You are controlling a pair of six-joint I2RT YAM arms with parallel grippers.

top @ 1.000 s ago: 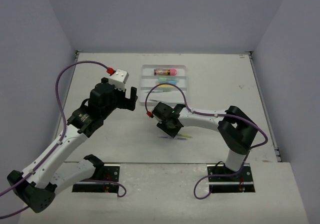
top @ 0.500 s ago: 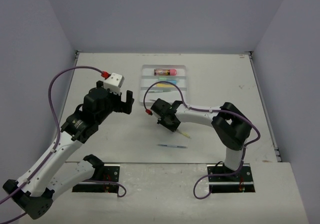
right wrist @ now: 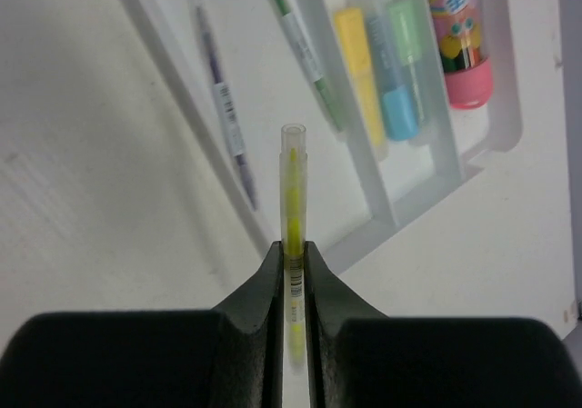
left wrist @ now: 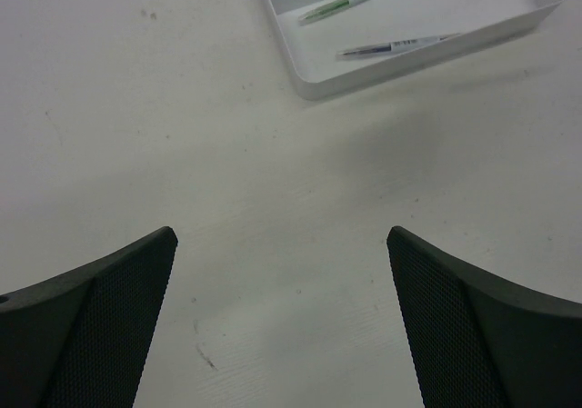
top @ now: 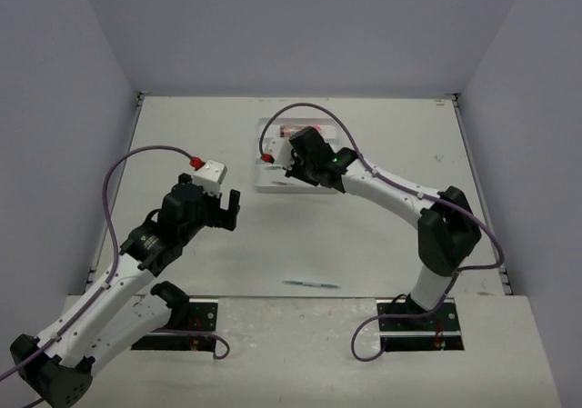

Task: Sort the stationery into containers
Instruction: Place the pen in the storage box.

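My right gripper [right wrist: 291, 249] is shut on a thin yellow pen [right wrist: 293, 190] and holds it over the near edge of the white tray [right wrist: 186, 108]. The tray's compartments hold a pink tube [right wrist: 459, 40], yellow [right wrist: 356, 63], light-blue [right wrist: 391, 85] and mint-green [right wrist: 409, 40] highlighters, a green pen [right wrist: 305, 49] and a dark pen [right wrist: 223, 99]. From above, the right gripper [top: 307, 149] covers most of the tray [top: 268, 186]. A blue pen [top: 309, 284] lies on the table near the front. My left gripper [top: 227, 210] hangs open over bare table, left of the tray.
In the left wrist view the open left gripper [left wrist: 282, 244] has only scuffed tabletop beneath it, with the tray's corner [left wrist: 409, 63] farther off. Grey walls enclose the table on three sides. The arm bases sit at the near edge.
The right gripper shut on the yellow pen near the table's front, lifted it and carried it back over the tray. The left arm drew back toward the near left, still open.
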